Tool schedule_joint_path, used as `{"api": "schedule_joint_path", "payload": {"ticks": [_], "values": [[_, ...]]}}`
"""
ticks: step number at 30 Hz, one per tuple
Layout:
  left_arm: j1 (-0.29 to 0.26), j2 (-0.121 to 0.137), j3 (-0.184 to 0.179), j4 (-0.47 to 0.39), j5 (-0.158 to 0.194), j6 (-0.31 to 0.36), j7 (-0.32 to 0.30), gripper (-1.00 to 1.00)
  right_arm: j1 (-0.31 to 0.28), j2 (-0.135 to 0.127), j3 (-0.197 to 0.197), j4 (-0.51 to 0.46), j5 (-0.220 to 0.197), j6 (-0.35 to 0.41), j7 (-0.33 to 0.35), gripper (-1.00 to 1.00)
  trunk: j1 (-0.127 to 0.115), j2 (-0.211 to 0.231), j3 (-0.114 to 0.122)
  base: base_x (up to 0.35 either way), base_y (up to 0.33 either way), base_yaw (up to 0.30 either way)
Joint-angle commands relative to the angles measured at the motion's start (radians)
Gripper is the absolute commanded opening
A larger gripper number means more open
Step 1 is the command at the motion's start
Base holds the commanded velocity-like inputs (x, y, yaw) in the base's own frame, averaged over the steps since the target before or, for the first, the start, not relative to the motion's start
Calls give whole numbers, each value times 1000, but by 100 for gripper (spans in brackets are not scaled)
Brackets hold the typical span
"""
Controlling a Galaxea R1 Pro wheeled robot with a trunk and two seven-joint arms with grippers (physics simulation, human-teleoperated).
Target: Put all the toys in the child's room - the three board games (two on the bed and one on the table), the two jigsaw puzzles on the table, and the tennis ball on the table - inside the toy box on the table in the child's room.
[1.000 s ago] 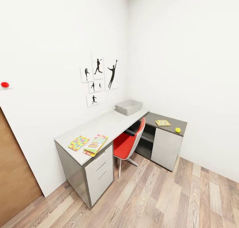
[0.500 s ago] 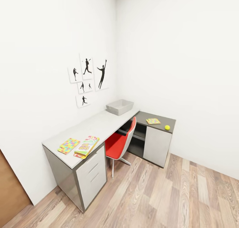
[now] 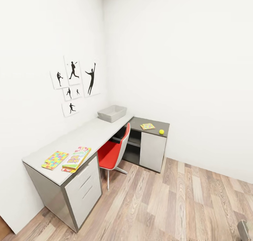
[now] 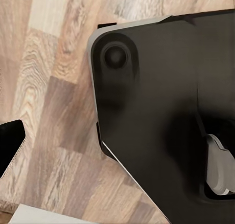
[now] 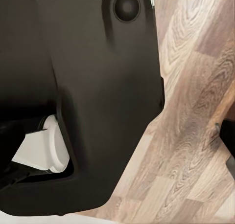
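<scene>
Gripper state on both arms: cannot tell; both wrist views show dark robot body over wood floor (image 4: pixel 44 87). Toy box (image 3: pixel 112 113): one, on table (image 3: pixel 88 135), contents not discernible. Jigsaw puzzles: two (image 3: pixel 54 159) (image 3: pixel 147 126). Board game (image 3: pixel 76 159): one. Tennis ball (image 3: pixel 161 131): one.

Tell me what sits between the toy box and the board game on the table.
Head view: bare pale tabletop between the toy box and the board game.

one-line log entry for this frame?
phase: turning right | toy box empty | tennis ball, puzzles, one game on table | hands: unseen
</scene>
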State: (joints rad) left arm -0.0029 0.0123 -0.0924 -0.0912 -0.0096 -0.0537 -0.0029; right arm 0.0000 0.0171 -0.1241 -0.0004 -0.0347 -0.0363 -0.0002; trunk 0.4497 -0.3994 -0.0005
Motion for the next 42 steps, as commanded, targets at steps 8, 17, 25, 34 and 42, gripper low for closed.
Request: {"api": "schedule_joint_path", "payload": {"ticks": [8, 17, 25, 34, 42], "values": [[0, 1, -5, 0, 0, -5, 0, 100, 0, 0, -9, 0, -4, -4, 0, 100, 0, -1, 0, 0, 0, -285], [-1, 0, -4, -24, 0, -3, 0, 100, 0, 0, -11, 0, -3, -5, 0, 100, 0, -1, 0, 0, 0, -283], [-2, 0, -3, -51, 0, 5, -1, 100, 0, 3, -8, 0, -1, -42, 0, 100, 0, -1, -1, 0, 0, -125], [-29, 0, -2, -59, 1, 59, 0, 100, 0, 6, -6, 0, 2, -122, -3, 100, 0, -1, -1, 0, 0, -16], [-72, 1, -1, -59, 3, 117, 1, 100, 0, 6, -10, 0, -1, -136, -3, 100, 0, -1, -1, 0, 0, -1]]}}
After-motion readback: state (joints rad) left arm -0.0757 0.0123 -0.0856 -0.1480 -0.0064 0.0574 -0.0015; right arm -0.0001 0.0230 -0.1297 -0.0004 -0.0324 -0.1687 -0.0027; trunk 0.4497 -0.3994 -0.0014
